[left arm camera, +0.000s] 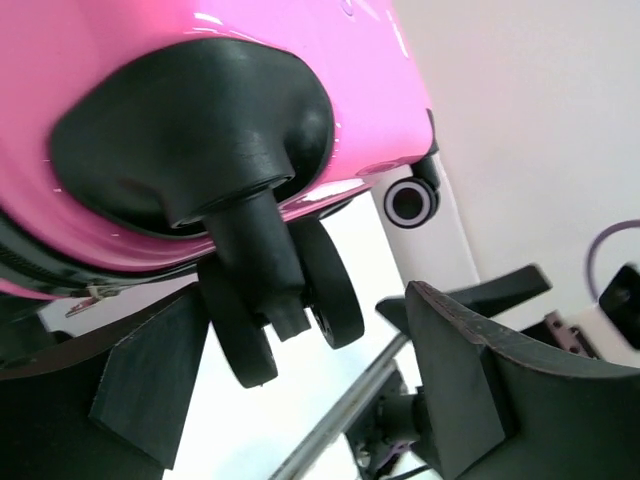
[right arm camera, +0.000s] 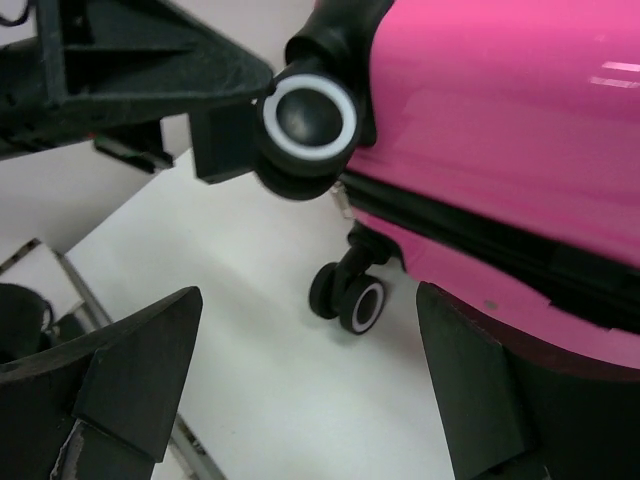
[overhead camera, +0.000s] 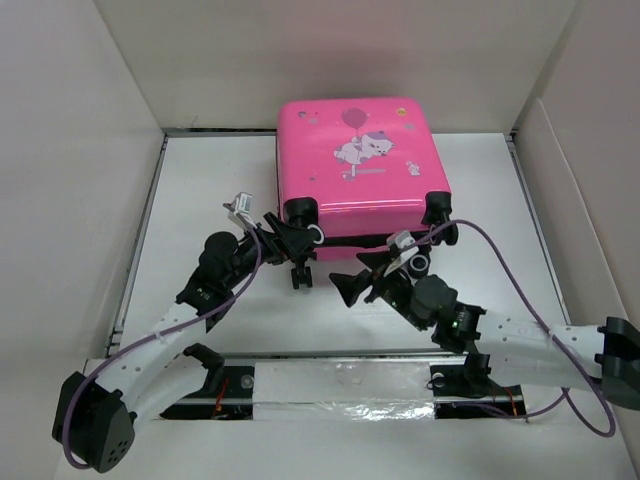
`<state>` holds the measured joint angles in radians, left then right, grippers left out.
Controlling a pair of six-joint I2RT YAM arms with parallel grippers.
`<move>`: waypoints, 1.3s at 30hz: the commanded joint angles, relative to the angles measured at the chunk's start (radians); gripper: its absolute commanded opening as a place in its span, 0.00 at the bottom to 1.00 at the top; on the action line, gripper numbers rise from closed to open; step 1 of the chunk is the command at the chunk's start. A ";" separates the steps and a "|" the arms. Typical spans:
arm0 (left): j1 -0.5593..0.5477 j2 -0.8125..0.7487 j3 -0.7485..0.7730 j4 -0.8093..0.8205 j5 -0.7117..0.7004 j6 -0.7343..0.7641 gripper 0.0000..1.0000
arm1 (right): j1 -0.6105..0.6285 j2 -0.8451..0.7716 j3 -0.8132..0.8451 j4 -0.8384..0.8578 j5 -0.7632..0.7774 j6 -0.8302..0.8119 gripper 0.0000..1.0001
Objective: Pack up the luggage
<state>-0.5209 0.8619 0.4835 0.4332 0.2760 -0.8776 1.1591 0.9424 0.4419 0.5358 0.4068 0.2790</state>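
The pink luggage (overhead camera: 360,160) lies flat and closed at the back middle of the table, printed side up, casters toward me. My left gripper (overhead camera: 286,240) is at its front left corner, open. In the left wrist view the gripper (left arm camera: 300,395) has a black double caster (left arm camera: 290,300) hanging between its spread fingers (left arm camera: 150,385), close to the left one. My right gripper (overhead camera: 361,273) is open just in front of the case. In the right wrist view the gripper (right arm camera: 305,385) holds nothing, and a lower caster (right arm camera: 352,297) stands beyond it under the pink shell (right arm camera: 500,110).
White walls (overhead camera: 80,150) box in the table on three sides. A metal rail (overhead camera: 340,382) with the arm bases runs along the near edge. A purple cable (overhead camera: 505,262) loops off the right arm. The left gripper's finger (right arm camera: 150,70) shows at the right wrist view's upper left.
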 commanded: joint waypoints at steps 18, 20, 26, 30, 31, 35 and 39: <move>0.009 0.052 -0.074 0.263 0.092 -0.057 0.62 | -0.231 0.371 0.253 0.190 -0.399 -0.008 0.98; 0.009 0.049 -0.080 0.288 0.101 -0.069 0.66 | -0.231 0.404 0.279 0.204 -0.430 -0.008 0.98; 0.009 0.032 -0.097 0.312 0.135 -0.106 0.74 | -0.240 0.495 0.349 0.257 -0.473 -0.004 0.99; 0.009 0.011 -0.091 0.266 0.115 -0.089 0.78 | -0.240 0.530 0.371 0.300 -0.503 0.022 0.99; 0.009 0.009 -0.091 0.265 0.114 -0.090 0.79 | -0.240 0.538 0.377 0.303 -0.505 0.023 0.99; 0.009 0.017 -0.092 0.285 0.126 -0.118 0.81 | -0.240 0.570 0.386 0.361 -0.464 0.057 0.99; 0.009 0.029 -0.108 0.317 0.144 -0.142 0.81 | -0.240 0.610 0.368 0.470 -0.412 0.123 0.93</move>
<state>-0.5007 0.8955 0.3870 0.6659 0.3397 -1.0073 0.9241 1.5303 0.7723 0.8227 -0.0818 0.3389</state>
